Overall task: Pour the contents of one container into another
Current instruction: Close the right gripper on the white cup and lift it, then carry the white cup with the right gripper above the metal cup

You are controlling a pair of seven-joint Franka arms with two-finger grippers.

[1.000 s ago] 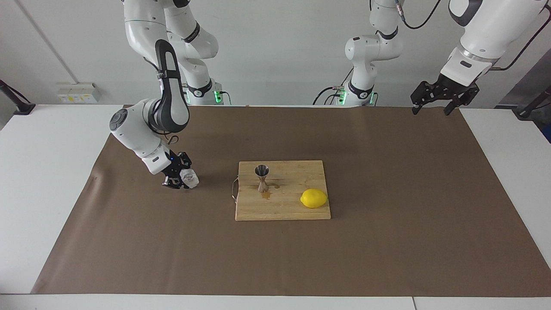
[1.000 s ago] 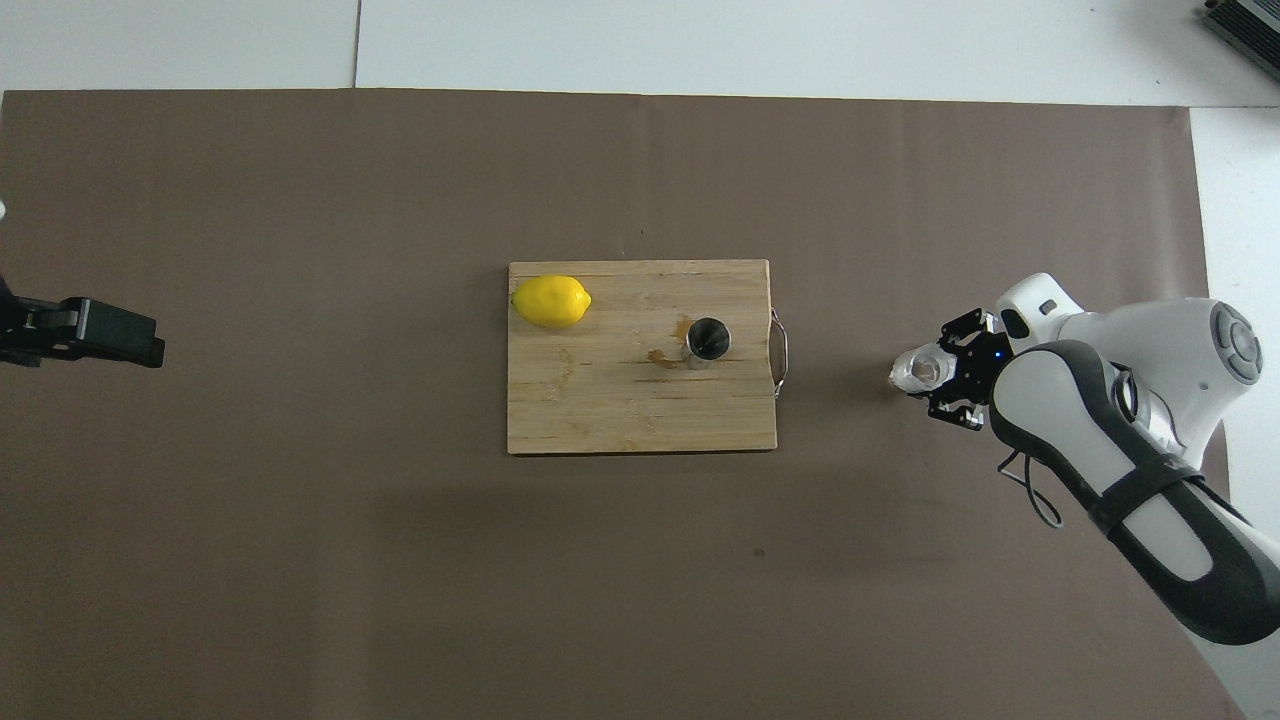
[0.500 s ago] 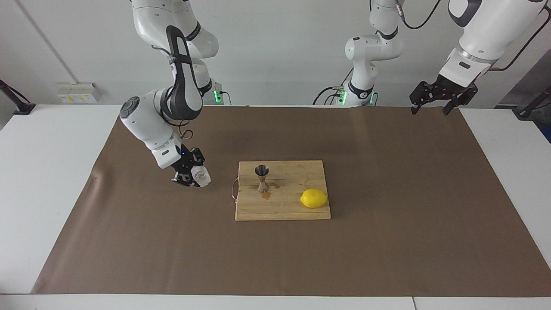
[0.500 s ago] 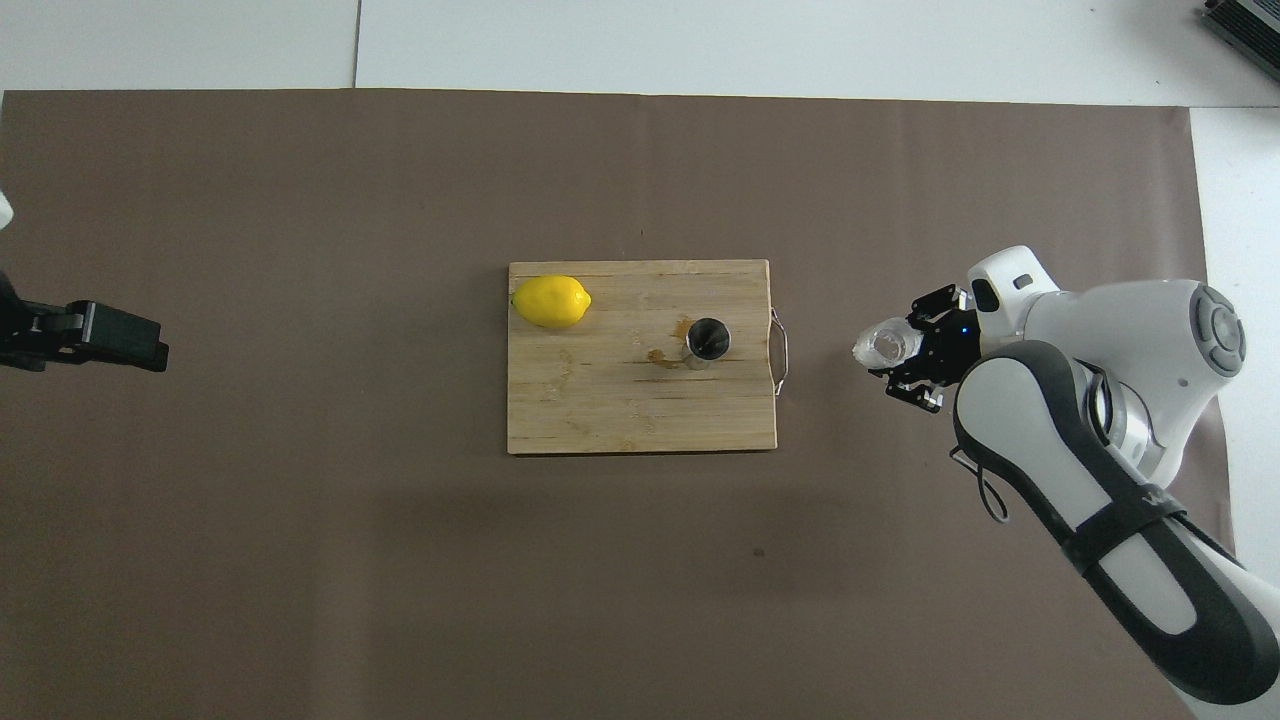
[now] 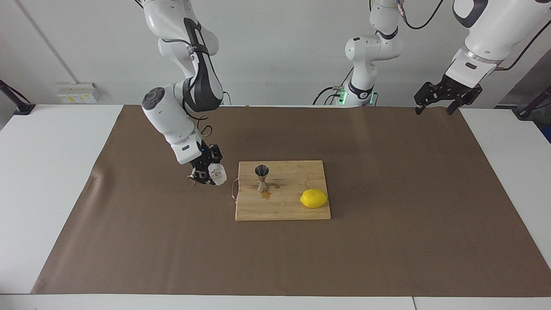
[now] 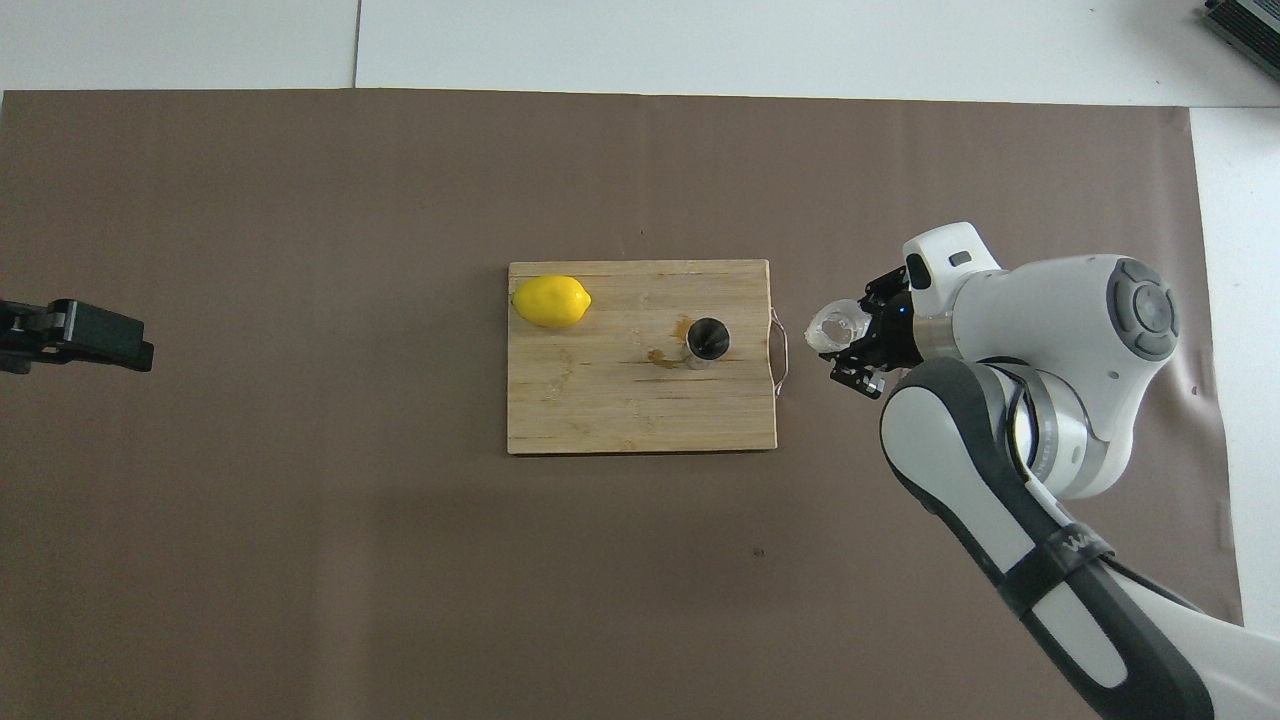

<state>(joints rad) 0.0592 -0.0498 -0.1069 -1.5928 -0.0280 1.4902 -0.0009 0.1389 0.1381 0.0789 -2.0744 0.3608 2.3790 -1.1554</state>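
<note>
Cup (image 5: 218, 174) clamped sidewise in right gripper (image 5: 208, 175), probably light, slick, crushable; left gripper (image 5: 434, 106) waits, jaws apart

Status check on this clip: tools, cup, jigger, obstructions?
Right tool shut on clear cup, beside board. Left tool open, waiting. Jigger upright on cutting board. Nothing between.

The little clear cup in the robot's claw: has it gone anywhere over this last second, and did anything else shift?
The right gripper, shut on the small faceted clear cup, carried it over the brown paper toward the wooden cutting board. It is now beside the board's wire handle. The steel hourglass jigger and yellow lemon stayed put; the left gripper waits open.
</note>
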